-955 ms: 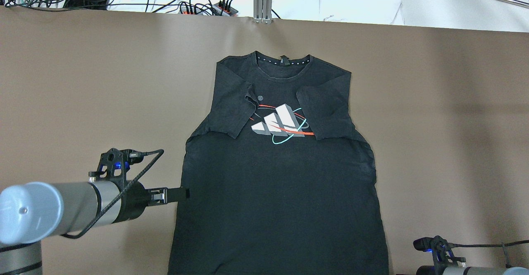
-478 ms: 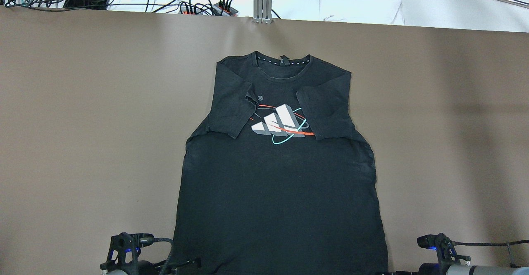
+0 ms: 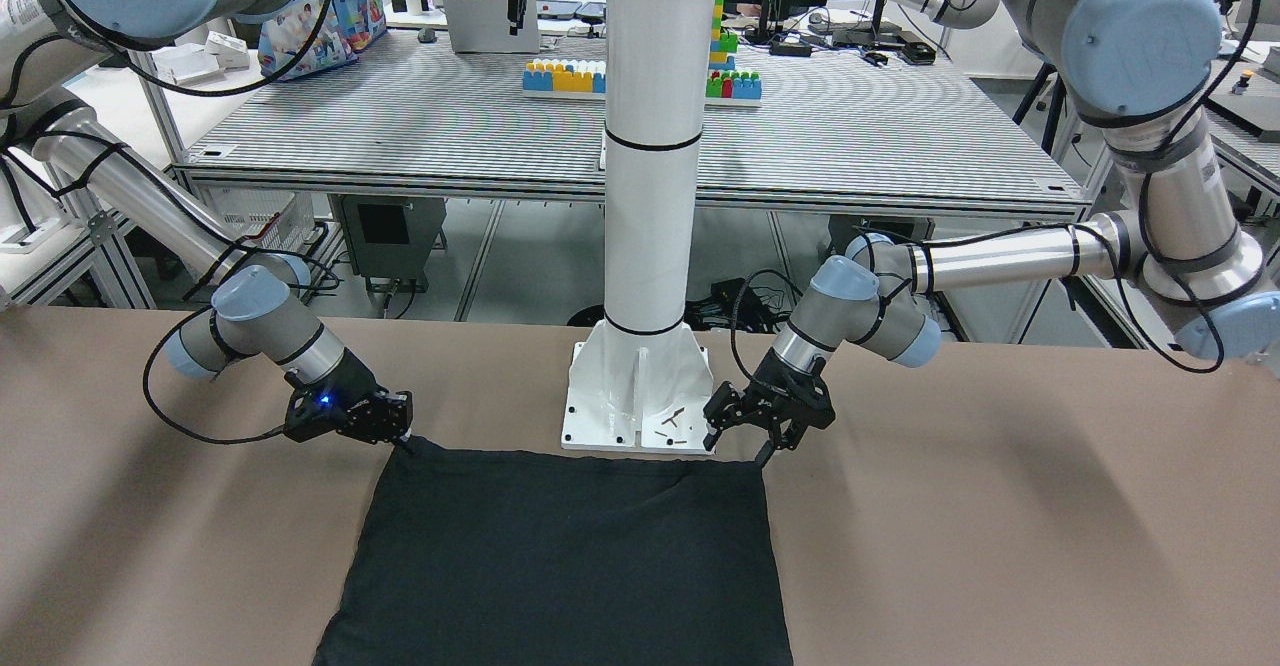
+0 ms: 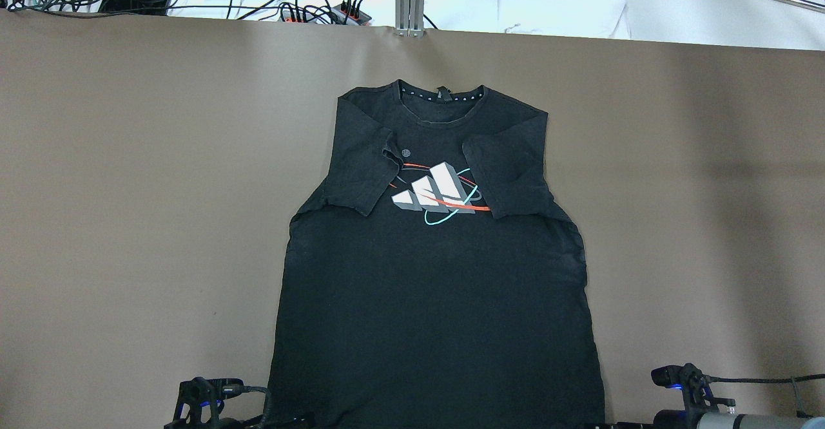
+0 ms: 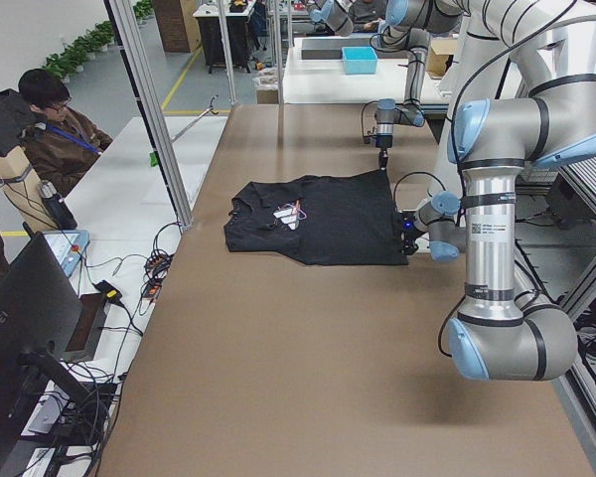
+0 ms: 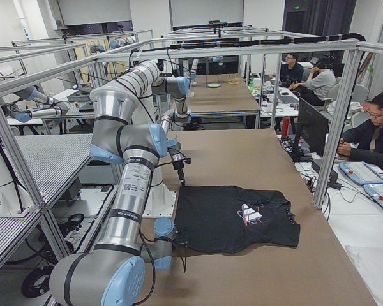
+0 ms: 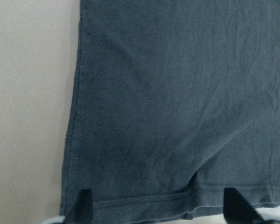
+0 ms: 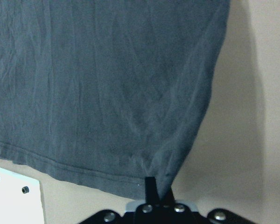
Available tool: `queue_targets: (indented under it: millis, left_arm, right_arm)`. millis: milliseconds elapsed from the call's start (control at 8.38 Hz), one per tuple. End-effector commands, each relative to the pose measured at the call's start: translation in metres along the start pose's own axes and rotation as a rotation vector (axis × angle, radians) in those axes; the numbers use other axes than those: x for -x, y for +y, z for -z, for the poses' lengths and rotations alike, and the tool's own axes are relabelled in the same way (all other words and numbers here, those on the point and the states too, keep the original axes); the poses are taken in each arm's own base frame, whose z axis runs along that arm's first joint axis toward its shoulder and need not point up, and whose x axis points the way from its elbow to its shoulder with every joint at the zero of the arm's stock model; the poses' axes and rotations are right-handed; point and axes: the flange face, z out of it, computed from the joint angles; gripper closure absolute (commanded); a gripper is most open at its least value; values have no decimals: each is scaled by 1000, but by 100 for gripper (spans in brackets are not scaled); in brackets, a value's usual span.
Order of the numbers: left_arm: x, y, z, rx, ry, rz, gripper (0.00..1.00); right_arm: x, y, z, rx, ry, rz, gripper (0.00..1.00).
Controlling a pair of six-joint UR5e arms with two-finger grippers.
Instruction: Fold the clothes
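The black T-shirt (image 4: 438,300) lies flat on the brown table (image 4: 129,158), with its hem toward both grippers. The right gripper (image 3: 403,434) is closed, pinching one hem corner. The left gripper (image 3: 738,446) is spread wide, its fingertips (image 7: 84,205) straddling the hem at the opposite corner.

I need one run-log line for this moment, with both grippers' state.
stage: grasping hem corners | black T-shirt: flat, sleeves folded in | left gripper: open at hem | right gripper: shut on hem corner
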Motion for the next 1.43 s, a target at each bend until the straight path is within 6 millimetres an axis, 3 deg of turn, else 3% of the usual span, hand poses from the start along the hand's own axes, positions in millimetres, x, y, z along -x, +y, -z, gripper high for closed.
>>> queue_targets:
  millis: [0,239,836,955,1074,1194,1313]
  left_arm:
    - [12,-1,-2,-2,-22,-16,0]
    - [25,-1,-4,-4,-47,-24,0]
    - [34,8,-17,1,-74,-34,0]
    - [34,8,-19,1,-74,-34,8]
    - [29,9,-20,0,-67,-32,52]
    - [28,8,-19,-6,-67,-34,84]
    - [30,9,-22,-24,-72,-41,96]
  right_arm:
    - [-1,-1,0,-1,0,-1,100]
    - [1,0,0,0,-3,0,100]
    - [3,-1,-1,-2,-7,0,100]
    - [3,-1,-1,0,-9,1,100]
    - [3,-1,-2,-2,-9,1,100]
    - [5,-1,-2,0,-12,1,100]
    - [6,-1,-2,0,-15,1,100]
